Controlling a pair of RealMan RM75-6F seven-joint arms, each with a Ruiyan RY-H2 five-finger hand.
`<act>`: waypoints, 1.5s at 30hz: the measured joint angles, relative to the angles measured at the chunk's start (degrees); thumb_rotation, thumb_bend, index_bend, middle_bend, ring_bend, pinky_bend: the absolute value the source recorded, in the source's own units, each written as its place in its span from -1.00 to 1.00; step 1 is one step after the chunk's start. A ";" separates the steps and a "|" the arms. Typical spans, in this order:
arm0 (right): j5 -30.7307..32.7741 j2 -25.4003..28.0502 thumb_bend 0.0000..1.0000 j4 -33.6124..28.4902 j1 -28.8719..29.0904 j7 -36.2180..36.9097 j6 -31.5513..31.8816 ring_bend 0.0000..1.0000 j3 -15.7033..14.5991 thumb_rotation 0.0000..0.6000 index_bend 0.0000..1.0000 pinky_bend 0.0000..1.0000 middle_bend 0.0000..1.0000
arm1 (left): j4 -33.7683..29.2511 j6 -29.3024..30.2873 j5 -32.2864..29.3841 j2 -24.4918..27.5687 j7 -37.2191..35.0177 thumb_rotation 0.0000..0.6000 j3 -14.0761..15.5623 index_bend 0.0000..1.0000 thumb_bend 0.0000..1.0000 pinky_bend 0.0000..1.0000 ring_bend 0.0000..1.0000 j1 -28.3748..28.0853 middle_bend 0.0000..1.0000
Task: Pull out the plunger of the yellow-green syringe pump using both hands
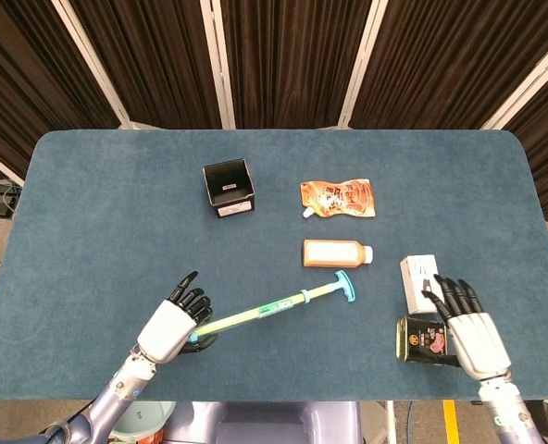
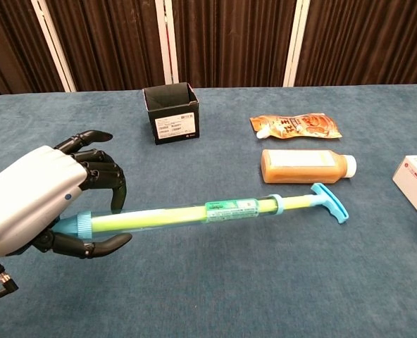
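Left hand (image 2: 32,201) at lower left clasps the long yellow-green syringe pump's (image 2: 194,213) barrel end in its fingers (image 2: 99,176); right hand (image 1: 470,328), lower right, fingers spread, grasping nothing.

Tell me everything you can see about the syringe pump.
The syringe pump is a long, thin tube of clear yellow-green plastic with a printed teal band near its middle, a blue collar at each end and a blue T-handle on a short rod. The left hand grips its tapered end and holds it raised above the table, nearly level, handle toward the orange bottle. Nothing else touches it; the right hand is apart.
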 measured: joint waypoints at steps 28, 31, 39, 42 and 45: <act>-4.07 -0.87 -0.90 -3.02 3.00 6.80 -1.93 -1.00 -2.19 1.00 -0.49 -0.96 -1.00 | 8.88 13.65 8.62 -4.24 -13.25 1.00 1.39 0.44 -0.02 -0.70 -0.11 -2.86 0.18; -4.45 -1.04 -0.82 -2.88 3.10 6.88 -1.82 -1.00 -2.44 1.00 -0.47 -0.96 -0.98 | 9.75 13.99 8.85 -4.95 -13.79 1.00 1.44 0.44 -0.03 -0.70 -0.10 -3.20 0.18; -5.30 -0.87 -0.69 -2.51 3.48 10.93 -1.88 -1.00 -3.33 1.00 -0.45 -0.96 -0.95 | 12.61 16.68 10.00 -6.17 -15.40 1.00 1.20 0.44 -0.03 -0.70 -0.09 -4.29 0.18; -6.05 -0.87 -0.66 -2.16 3.59 12.97 -1.39 -1.00 -3.71 1.00 -0.44 -0.96 -0.95 | 13.51 17.02 9.91 -6.57 -16.91 1.00 1.09 0.44 -0.03 -0.70 -0.08 -4.66 0.18; -6.90 -1.01 -0.57 -1.48 3.72 14.92 -0.43 -1.00 -3.87 1.00 -0.32 -0.96 -0.93 | 14.61 17.21 9.58 -7.12 -18.71 1.00 1.10 0.44 -0.03 -0.70 -0.08 -4.92 0.18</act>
